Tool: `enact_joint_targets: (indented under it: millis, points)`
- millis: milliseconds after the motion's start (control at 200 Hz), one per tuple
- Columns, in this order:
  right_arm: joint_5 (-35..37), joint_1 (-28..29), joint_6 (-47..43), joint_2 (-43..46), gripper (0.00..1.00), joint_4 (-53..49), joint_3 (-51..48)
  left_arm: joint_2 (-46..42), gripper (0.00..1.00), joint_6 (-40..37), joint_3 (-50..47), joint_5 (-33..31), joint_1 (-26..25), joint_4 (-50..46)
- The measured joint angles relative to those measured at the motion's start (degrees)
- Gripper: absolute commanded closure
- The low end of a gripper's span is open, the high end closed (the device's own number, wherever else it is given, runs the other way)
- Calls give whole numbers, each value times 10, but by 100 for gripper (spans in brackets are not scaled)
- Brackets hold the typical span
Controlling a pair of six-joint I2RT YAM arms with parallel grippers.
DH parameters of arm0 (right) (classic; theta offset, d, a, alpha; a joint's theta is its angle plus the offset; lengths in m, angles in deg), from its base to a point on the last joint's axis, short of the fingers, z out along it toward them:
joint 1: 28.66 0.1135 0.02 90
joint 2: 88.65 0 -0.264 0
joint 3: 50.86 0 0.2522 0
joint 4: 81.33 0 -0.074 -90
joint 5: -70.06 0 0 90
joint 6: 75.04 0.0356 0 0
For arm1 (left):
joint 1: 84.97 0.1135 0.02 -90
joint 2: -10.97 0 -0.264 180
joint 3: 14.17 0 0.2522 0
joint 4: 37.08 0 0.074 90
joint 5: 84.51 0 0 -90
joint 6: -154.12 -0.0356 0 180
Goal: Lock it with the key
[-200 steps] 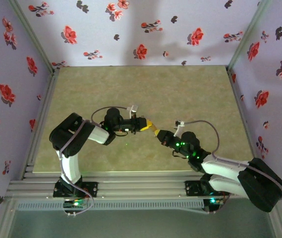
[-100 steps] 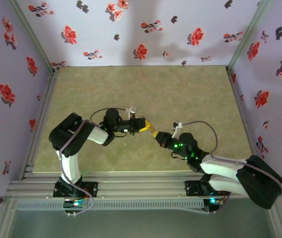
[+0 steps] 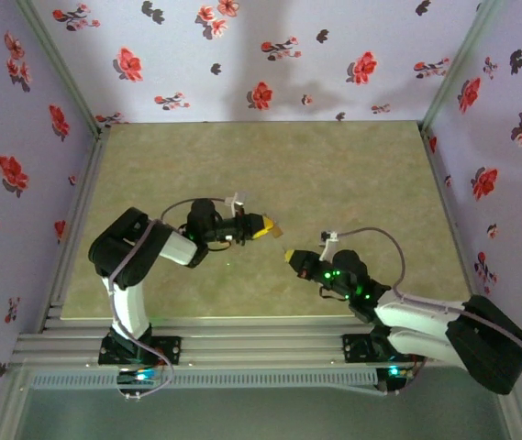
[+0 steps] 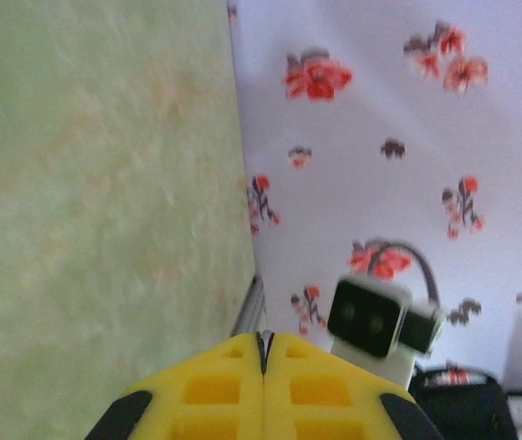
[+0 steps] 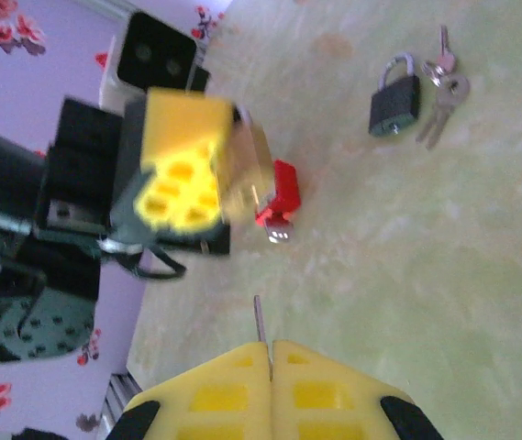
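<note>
Brass padlock (image 5: 248,170) gripped by left gripper (image 4: 262,344), key (image 5: 257,321) pinched in right gripper (image 5: 268,353) (red padlock (image 5: 281,194) just beside)

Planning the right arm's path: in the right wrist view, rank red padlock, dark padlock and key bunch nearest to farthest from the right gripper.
1. red padlock, just ahead of the right gripper, centre.
2. dark padlock, upper right.
3. key bunch, just beyond it, far right.
</note>
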Motion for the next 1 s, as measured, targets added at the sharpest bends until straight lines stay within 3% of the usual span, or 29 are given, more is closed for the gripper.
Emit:
enact_joint_targets:
  millis: [370,660,765,1000]
  points:
    - [8,1,-11,112,100,-96,-16,3,100,0,0,-28,16,0]
    - [75,1,-38,216,100,-259,3,10,100,-7,2,-28,14,-26]
    - [89,-3,-53,225,100,-305,26,9,100,-39,16,-32,5,-87]
    - [91,-30,-94,217,100,-376,76,-34,100,-183,101,-81,-42,-350]
